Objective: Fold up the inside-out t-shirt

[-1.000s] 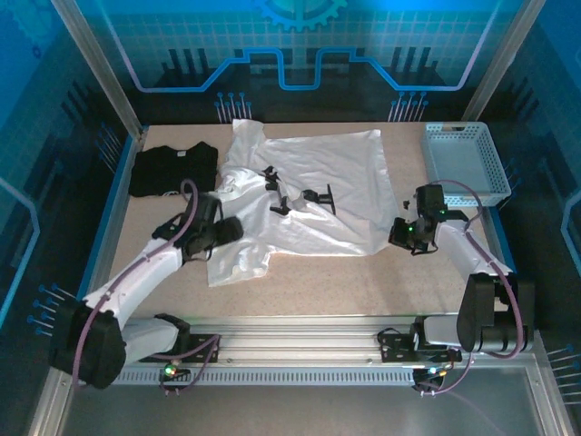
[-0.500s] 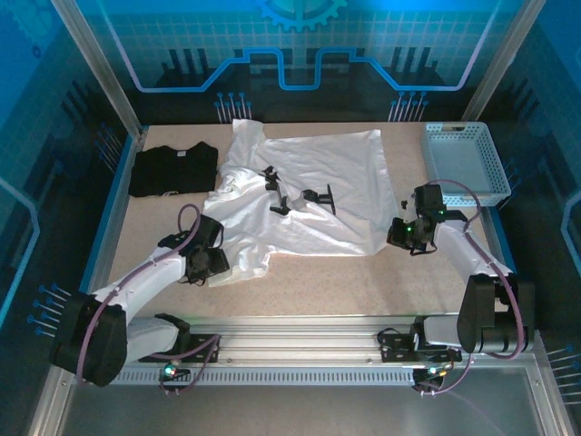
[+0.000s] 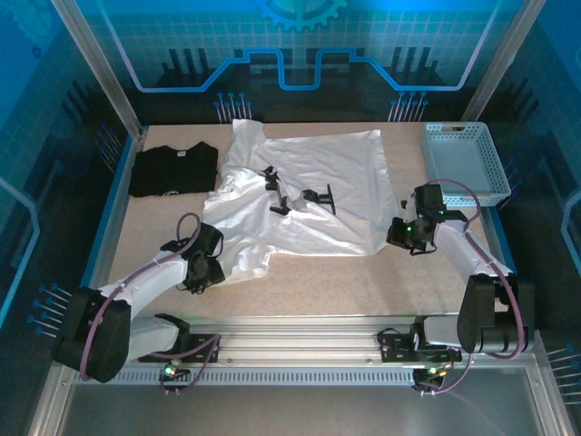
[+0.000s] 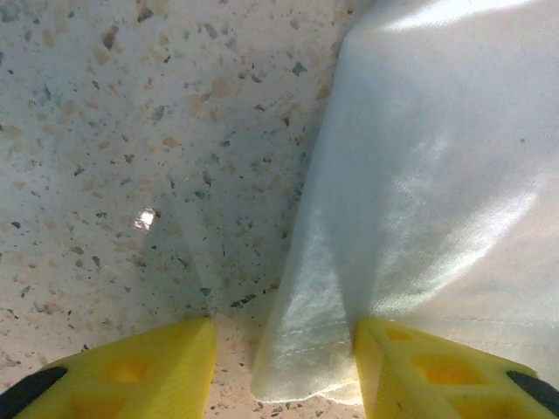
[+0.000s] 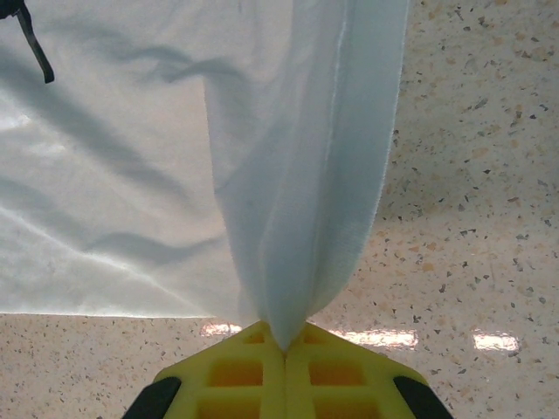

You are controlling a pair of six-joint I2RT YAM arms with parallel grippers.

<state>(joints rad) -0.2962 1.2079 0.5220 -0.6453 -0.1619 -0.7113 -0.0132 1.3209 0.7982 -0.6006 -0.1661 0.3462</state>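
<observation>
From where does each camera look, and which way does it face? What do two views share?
Top external: above and behind the arms, looking down at the table and white t-shirt; both arms show.
Left wrist: low over the table, facing the shirt's edge between the fingers of the open left end effector.
Right wrist: faces shirt fabric pinched in the shut right end effector.
Both wrist views share the shirt and speckled table.
</observation>
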